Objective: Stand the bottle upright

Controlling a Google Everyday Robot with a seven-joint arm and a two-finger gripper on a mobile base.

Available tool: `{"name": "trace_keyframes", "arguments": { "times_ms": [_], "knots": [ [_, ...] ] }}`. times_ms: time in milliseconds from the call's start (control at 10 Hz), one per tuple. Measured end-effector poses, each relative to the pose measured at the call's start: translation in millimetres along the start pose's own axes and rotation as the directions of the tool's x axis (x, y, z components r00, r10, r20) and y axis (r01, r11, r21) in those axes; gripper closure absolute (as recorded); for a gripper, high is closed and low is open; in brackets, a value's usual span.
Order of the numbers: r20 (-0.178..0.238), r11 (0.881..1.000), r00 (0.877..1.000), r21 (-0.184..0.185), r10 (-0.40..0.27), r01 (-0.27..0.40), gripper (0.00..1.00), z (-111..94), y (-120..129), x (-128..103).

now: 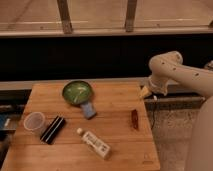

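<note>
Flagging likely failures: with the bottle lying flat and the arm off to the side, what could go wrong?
The bottle lies flat near the front edge of the table; a nudge might roll it off. The black bar and clear cup sit close beside it and could get bumped. The gripper, by the table's right rear corner, may brush the small reddish object approaching.

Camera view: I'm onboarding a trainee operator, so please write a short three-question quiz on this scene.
1. True or false: the bottle stands upright on the table.
2. Where is the hand? A: over the bottle. B: by the table's far right corner, holding nothing. C: gripping the bottle.
3. Fill in: just left of the black bar stands a clear ___.
Key: 1 false, it lies on its side; 2 B; 3 cup.
</note>
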State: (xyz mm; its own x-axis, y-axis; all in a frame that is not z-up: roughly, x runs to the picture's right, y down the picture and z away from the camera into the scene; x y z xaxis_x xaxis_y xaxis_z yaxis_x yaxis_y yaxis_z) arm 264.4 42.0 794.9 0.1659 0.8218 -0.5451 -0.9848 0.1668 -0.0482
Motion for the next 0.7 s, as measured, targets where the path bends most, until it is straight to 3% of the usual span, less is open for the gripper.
{"name": "trace_keyframes", "arguments": {
  "times_ms": [200,400,700],
  "knots": [
    [0.021,1.0,0.999,-0.002,-0.027,0.027,0.2,-6,1,-4],
    [0.055,0.995,0.994,-0.014,-0.095,0.096,0.2,-23,22,-9],
    [0.096,0.97,0.968,-0.043,-0.233,0.238,0.2,-32,79,20]
  ]
}}
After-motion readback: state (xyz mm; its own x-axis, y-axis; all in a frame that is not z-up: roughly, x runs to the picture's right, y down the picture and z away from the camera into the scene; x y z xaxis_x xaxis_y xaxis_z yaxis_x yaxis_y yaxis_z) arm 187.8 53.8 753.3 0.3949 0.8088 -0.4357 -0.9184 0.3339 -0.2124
